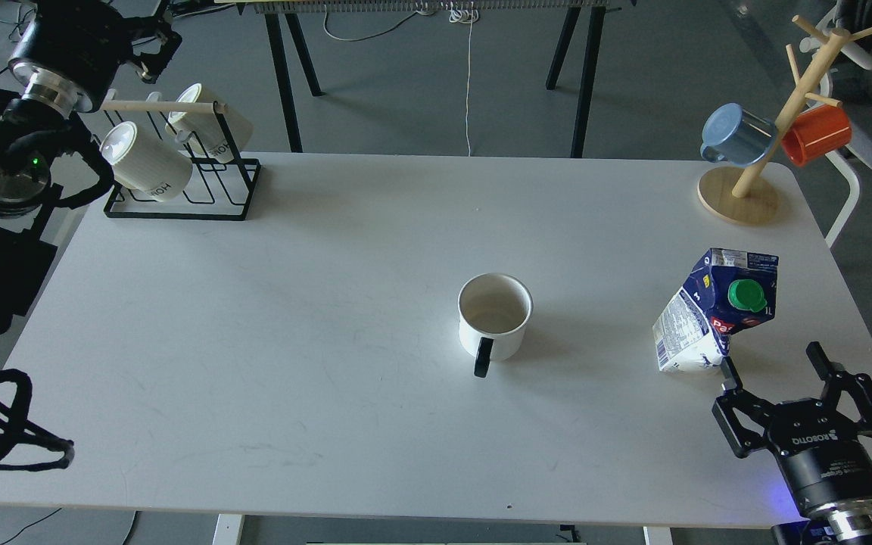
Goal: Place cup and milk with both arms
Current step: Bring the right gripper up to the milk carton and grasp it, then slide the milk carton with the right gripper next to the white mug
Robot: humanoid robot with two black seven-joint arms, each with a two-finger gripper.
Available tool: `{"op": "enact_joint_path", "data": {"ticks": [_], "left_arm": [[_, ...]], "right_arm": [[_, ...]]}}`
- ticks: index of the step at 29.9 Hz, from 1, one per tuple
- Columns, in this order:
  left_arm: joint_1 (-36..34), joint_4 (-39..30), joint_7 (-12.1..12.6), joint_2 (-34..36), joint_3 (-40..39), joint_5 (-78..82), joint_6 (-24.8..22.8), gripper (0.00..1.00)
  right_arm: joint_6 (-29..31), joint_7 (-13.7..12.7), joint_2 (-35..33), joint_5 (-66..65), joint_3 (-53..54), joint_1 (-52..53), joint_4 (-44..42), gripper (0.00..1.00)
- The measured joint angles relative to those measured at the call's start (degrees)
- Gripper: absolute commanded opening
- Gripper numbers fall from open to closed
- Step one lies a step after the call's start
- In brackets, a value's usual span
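Observation:
A white cup (494, 316) with a black handle stands upright at the middle of the white table (330, 303), its handle towards me. A blue and white milk carton (712, 314) with a green cap stands to its right, dented and leaning. My right gripper (771, 363) is open and empty, just in front of and slightly right of the carton, with its left finger close to the carton's base. My left gripper (150, 42) is far off at the back left above the mug rack. It is dark, and its fingers cannot be told apart.
A black wire rack (182, 189) with two white mugs stands at the table's back left, under my left arm. A wooden mug tree (742, 193) with a blue and an orange mug stands at the back right. Trestle legs stand behind the table.

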Motion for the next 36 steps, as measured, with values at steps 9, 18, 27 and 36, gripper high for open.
{"op": "enact_joint_path", "data": {"ticks": [9, 18, 27, 36], "left_arm": [[-0.2, 0.0, 0.1, -0.1, 0.3, 0.0, 0.0, 0.99], [-0.1, 0.1, 0.0, -0.2, 0.4, 0.2, 0.0, 0.99], [-0.1, 0.1, 0.0, -0.1, 0.4, 0.2, 0.0, 0.99], [-0.3, 0.1, 0.0, -0.2, 0.4, 0.3, 0.0, 0.99]], "right_arm": [[0.0, 0.1, 3.3, -0.1, -1.9, 4.8, -5.1, 0.97], [0.0, 0.2, 5.8, -0.1, -2.7, 11.4, -10.8, 0.73], [0.0, 0.1, 5.9, -0.1, -4.4, 16.0, -14.1, 0.38], [0.0, 0.1, 5.9, -0.1, -4.7, 16.1, -14.1, 0.16]]}}
